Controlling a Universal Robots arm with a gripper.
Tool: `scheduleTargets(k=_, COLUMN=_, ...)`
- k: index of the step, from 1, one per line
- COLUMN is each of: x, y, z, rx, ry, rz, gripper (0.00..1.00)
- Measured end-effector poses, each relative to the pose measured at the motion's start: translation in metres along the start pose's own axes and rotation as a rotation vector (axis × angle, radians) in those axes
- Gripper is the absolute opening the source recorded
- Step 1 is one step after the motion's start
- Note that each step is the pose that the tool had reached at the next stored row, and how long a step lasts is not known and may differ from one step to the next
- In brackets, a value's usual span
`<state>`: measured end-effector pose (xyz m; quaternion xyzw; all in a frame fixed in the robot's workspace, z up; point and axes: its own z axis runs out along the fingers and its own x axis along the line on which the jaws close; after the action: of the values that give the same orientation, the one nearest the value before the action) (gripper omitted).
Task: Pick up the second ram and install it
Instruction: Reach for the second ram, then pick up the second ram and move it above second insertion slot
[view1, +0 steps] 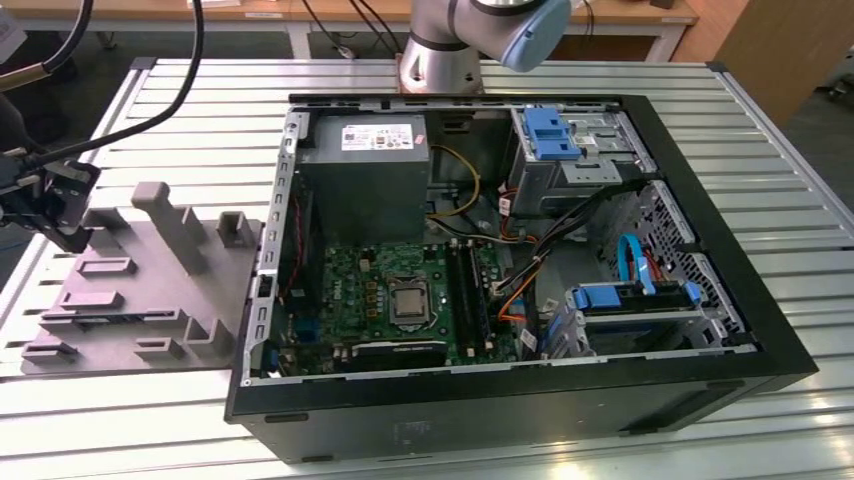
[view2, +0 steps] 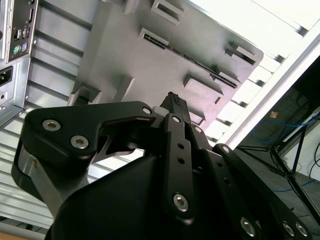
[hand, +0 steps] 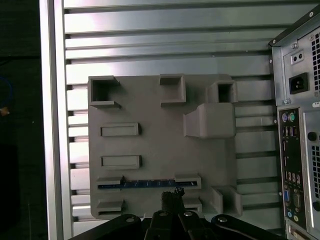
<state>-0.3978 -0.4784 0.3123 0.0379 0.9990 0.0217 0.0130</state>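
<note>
The second ram (hand: 142, 184) is a thin dark-blue stick standing on edge in a slot of the grey holder block (hand: 160, 145). It also shows as a dark strip (view2: 197, 64) in the second wrist view. My gripper (hand: 172, 194) hovers above the block, close to the ram's middle and slightly to one side of it. Its black fingers (view2: 172, 102) are pressed together with nothing between them. In the exterior view the gripper (view1: 60, 215) hangs over the block's far left edge, well away from the open computer case (view1: 694, 230).
The green board (view1: 387, 290) lies in the case, with long black slots (view1: 467, 290) beside the processor socket. The grey block (view1: 134, 280) has upright posts. The case's rear ports (hand: 295, 165) face the block. A slatted metal table (view1: 747, 110) carries everything.
</note>
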Motion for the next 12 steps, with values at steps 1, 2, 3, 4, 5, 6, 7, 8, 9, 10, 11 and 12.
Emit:
scheduleTargets(k=1, x=0.0000, y=-0.0001, z=0.0002, rx=-0.0001, ry=0.0000, rz=0.000, gripper=0.11)
scheduleTargets(k=2, x=-0.0001, y=-0.0006, z=0.0007, rx=-0.0003, ry=-0.0003, rz=0.000, gripper=0.11)
scheduleTargets(k=3, x=-0.0001, y=-0.0011, z=0.0011, rx=-0.0001, ry=-0.0001, rz=0.000, gripper=0.11)
scheduleTargets(k=4, x=-0.0002, y=-0.0020, z=0.0016, rx=0.0000, ry=0.0001, rz=0.000, gripper=0.11)
scheduleTargets(k=5, x=-0.0002, y=-0.0030, z=0.0024, rx=-0.0001, ry=0.0000, rz=0.000, gripper=0.11)
scheduleTargets(k=6, x=-0.0002, y=-0.0039, z=0.0031, rx=-0.0001, ry=0.0000, rz=0.000, gripper=0.11)
scheduleTargets(k=7, x=-0.0002, y=-0.0042, z=0.0038, rx=-0.0002, ry=-0.0002, rz=0.000, gripper=0.11)
scheduleTargets(k=8, x=-0.0002, y=-0.0042, z=0.0040, rx=-0.0002, ry=-0.0001, rz=0.000, gripper=0.11)
scheduleTargets(k=9, x=-0.0002, y=-0.0044, z=0.0043, rx=0.0000, ry=0.0000, rz=0.000, gripper=0.11)
scheduleTargets(k=10, x=-0.0002, y=-0.0044, z=0.0046, rx=0.0000, ry=0.0000, rz=0.000, gripper=0.11)
scheduleTargets(k=11, x=-0.0002, y=-0.0044, z=0.0046, rx=0.0000, ry=0.0000, rz=0.000, gripper=0.11)
scheduleTargets(k=12, x=-0.0002, y=-0.0044, z=0.0047, rx=-0.0001, ry=0.0000, rz=0.000, gripper=0.11)
